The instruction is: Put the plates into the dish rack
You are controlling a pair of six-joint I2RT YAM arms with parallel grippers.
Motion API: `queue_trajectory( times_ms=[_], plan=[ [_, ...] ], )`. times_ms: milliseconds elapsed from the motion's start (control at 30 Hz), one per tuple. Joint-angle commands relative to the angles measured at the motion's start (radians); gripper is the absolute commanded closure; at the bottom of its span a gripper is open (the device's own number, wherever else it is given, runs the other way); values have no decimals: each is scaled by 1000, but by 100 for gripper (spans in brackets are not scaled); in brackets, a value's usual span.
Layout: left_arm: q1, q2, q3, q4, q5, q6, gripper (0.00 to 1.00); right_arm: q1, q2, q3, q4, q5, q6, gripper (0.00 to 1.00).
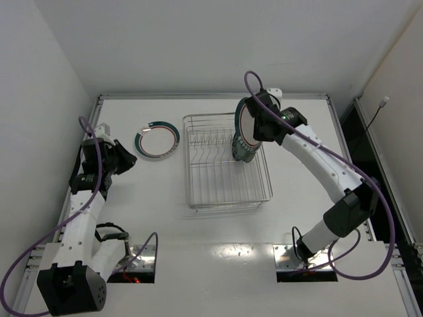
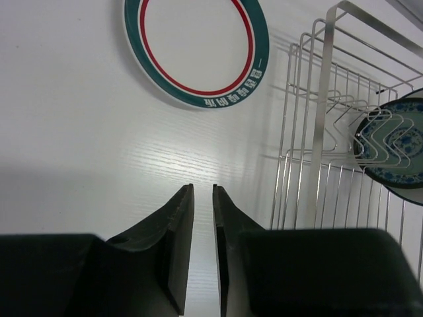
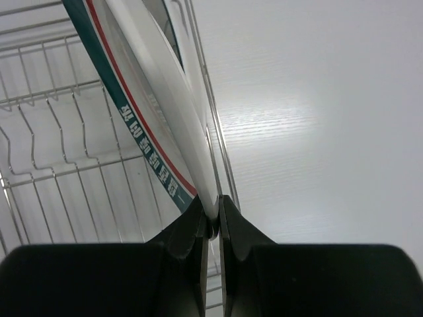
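My right gripper point(image 1: 253, 127) is shut on the rim of a white plate with teal rim and red ring point(image 1: 242, 123). It holds the plate on edge over the right part of the silver wire dish rack point(image 1: 198, 191). In the right wrist view the fingers point(image 3: 198, 218) pinch this plate point(image 3: 142, 112) above the rack wires point(image 3: 66, 165). A patterned teal plate point(image 1: 244, 154) stands in the rack below it and also shows in the left wrist view point(image 2: 396, 148). A second teal-rimmed plate point(image 1: 157, 140) lies flat on the table left of the rack. My left gripper point(image 1: 129, 158) is shut and empty, short of that plate point(image 2: 196, 49). The grey-ringed plate is out of view.
The rack's left wall point(image 2: 317, 132) stands to the right of my left gripper point(image 2: 203, 188). White walls close the table at the back and on both sides. A purple cable point(image 1: 251, 82) loops above the right wrist.
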Motion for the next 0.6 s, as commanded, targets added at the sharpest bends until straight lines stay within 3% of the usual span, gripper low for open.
queue_trajectory(
  times_ms=[0, 200, 567],
  plan=[
    [-14, 0, 3, 38, 3, 32, 85, 10, -6, 48, 13, 107, -26, 100],
    [-14, 9, 3, 38, 13, 32, 78, 30, 83, 89, -7, 140, -17, 100],
    [-14, 0, 3, 38, 22, 32, 52, 58, 192, 177, -68, 150, 35, 100]
  ],
)
